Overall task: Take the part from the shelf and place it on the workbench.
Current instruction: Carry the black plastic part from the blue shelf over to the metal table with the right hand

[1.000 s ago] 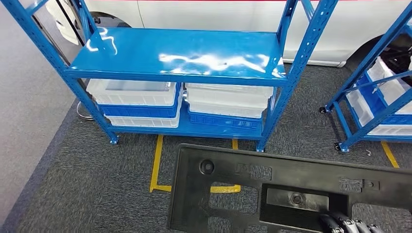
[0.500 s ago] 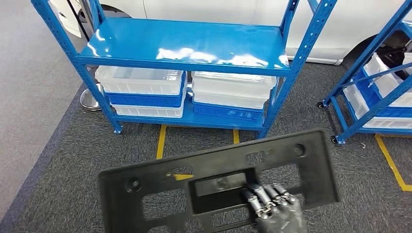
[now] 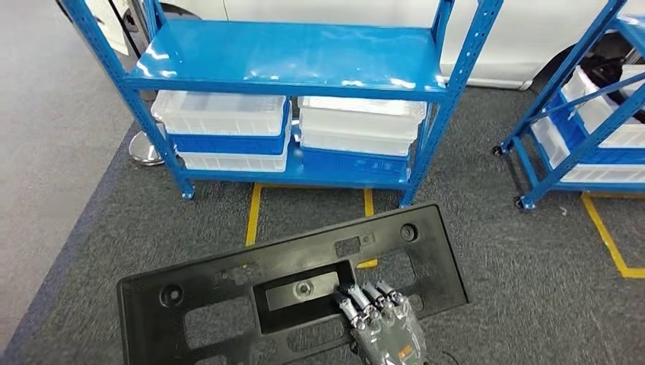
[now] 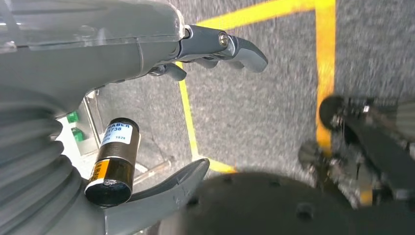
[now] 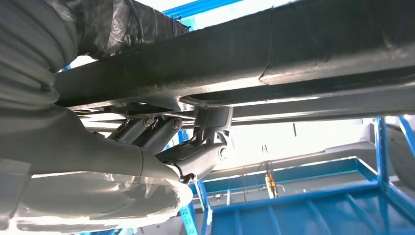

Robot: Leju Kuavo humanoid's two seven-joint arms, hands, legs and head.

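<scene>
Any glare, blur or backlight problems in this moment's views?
Head view: sharp, with white glare on the blue shelf top. Left wrist view: the dark shapes low in the picture are soft, left hand crisp. Right wrist view: the black part stands dark against a blown-out bright background.

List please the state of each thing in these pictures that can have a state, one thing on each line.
black part: off the shelf, carried tilted above the floor.
right hand: grips the part at its middle opening.
left hand: holds nothing, fingers apart, hanging over the floor.
blue shelf: upper board bare.
white bins: stacked with blue bins on the lower board.
</scene>
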